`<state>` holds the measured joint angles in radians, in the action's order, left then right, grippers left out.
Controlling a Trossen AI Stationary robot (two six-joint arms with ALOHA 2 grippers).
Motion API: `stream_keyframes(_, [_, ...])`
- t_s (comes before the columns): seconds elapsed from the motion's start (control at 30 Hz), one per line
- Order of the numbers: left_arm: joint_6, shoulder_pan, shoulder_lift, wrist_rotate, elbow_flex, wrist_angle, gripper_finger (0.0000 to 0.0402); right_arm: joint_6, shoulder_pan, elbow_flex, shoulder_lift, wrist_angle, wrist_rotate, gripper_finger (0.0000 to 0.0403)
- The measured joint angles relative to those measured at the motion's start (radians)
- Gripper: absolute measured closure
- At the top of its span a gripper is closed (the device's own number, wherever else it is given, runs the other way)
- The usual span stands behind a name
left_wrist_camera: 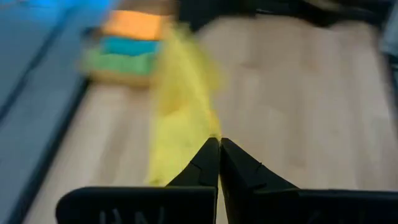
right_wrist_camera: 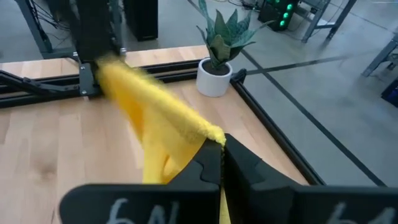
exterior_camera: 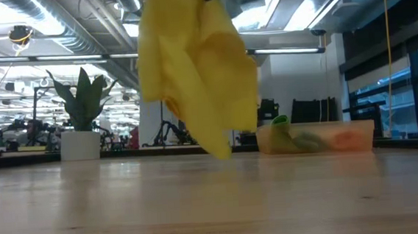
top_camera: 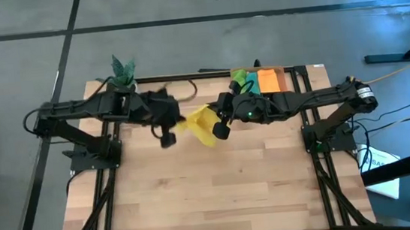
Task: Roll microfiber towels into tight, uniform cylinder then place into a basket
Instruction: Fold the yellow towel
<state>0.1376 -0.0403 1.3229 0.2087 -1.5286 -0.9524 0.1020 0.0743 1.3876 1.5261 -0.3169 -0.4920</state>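
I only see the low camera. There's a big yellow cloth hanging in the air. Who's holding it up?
Observer: Both arms. The left end effector pinches one corner of the yellow towel, and the right end effector pinches another.
Operator: Is it touching the table?
Observer: From above I cannot tell; it hangs between the arms over the wooden table.
Operator: What's in that orange box behind it?
Observer: The basket holds three rolled towels: a green towel, a teal towel and an orange towel.
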Motion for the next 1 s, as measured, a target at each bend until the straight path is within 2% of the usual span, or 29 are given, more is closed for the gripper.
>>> stream_keyframes(0.03, [-0.01,-0.008,0.003,-0.017,0.0,0.001,0.0402,0.0,0.001,0.0,0.0,0.001,0.001,0.04])
stream_keyframes(0.07, [-0.005,-0.014,0.004,0.017,0.001,-0.013,0.0401,0.0,0.001,0.0,0.0,-0.001,0.002,0.04])
stream_keyframes(0.13, [0.048,-0.015,0.001,0.143,0.001,-0.061,0.0402,-0.002,0.003,0.0,0.0,0.0,0.004,0.04])
stream_keyframes(0.17, [0.064,-0.008,0.001,0.14,0.001,-0.067,0.0401,-0.002,0.002,0.0,0.0,0.0,0.003,0.04])
stream_keyframes(0.23, [0.049,-0.002,0.001,0.02,0.001,-0.054,0.0402,0.0,-0.001,0.0,0.0,0.0,0.001,0.04])
stream_keyframes(0.27, [0.038,-0.012,0.002,-0.005,0.001,-0.044,0.0401,0.002,-0.001,0.0,0.0,0.0,0.0,0.04])
stream_keyframes(0.37, [0.076,-0.035,0.015,0.148,0.002,-0.089,0.0401,0.002,0.001,0.0,0.0,-0.003,0.0,0.04])
stream_keyframes(0.4, [0.094,-0.032,0.015,0.155,0.003,-0.091,0.0402,0.005,0.001,0.0,0.0,-0.003,0.0,0.04])
stream_keyframes(0.5, [0.051,-0.038,0.024,0.024,-0.001,-0.035,0.0401,0.026,-0.002,0.0,0.0,-0.004,-0.002,0.04])
stream_keyframes(0.63, [0.09,-0.049,0.043,0.18,0.004,-0.099,0.0401,0.027,0.001,0.0,0.0,-0.004,0.001,0.04])
stream_keyframes(0.73, [0.054,-0.042,0.047,0.052,0.001,-0.063,0.0401,0.034,-0.001,0.0,0.0,-0.004,0.001,0.04])
stream_keyframes(0.77, [0.038,-0.052,0.053,0.044,0.001,-0.066,0.0401,0.042,-0.002,0.0,0.0,-0.004,0.001,0.04])
stream_keyframes(0.87, [0.085,-0.052,0.055,0.149,0.003,-0.128,0.0401,0.049,-0.001,0.0,0.0,-0.004,0.002,0.04])
stream_keyframes(1.0, [0.071,-0.047,0.054,0.037,0.001,-0.113,0.0401,0.049,0.0,0.0,0.0,-0.007,0.007,0.04])
